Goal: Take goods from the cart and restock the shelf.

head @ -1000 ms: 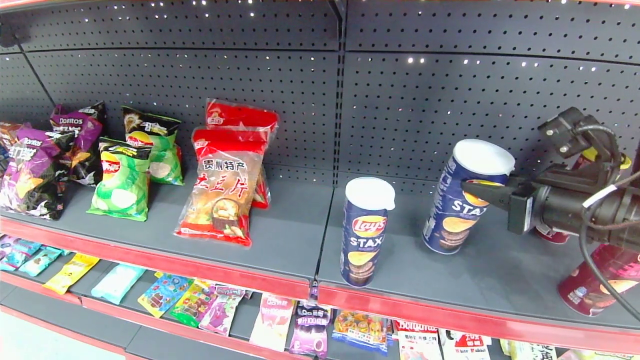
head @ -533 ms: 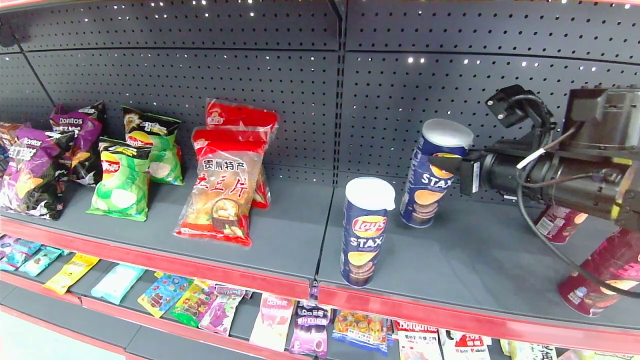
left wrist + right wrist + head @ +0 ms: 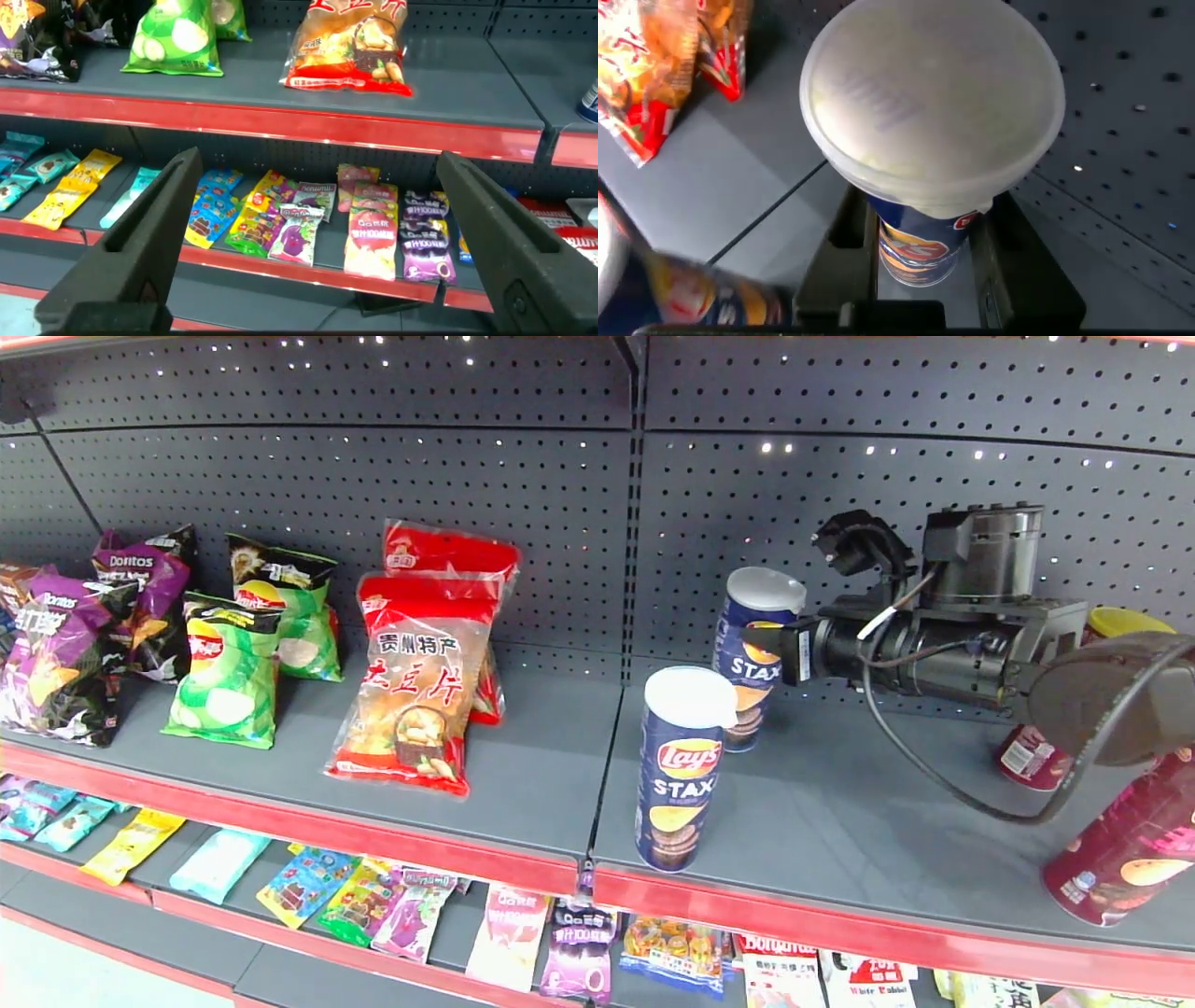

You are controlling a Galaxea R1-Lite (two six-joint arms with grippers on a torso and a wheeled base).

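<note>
We log: right gripper [image 3: 764, 642] fingers grasp a white-lidded dark blue chip can [image 3: 743, 674] behind its twin can [image 3: 680, 765] on the grey shelf [image 3: 840, 821], not yet released; left gripper [image 3: 318, 159] fingers spread, empty.

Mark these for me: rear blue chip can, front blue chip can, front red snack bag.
rear blue chip can [image 3: 766, 590], head view, white lid.
front blue chip can [image 3: 680, 775], head view, middle of label.
front red snack bag [image 3: 415, 705], head view, middle of front panel.
</note>
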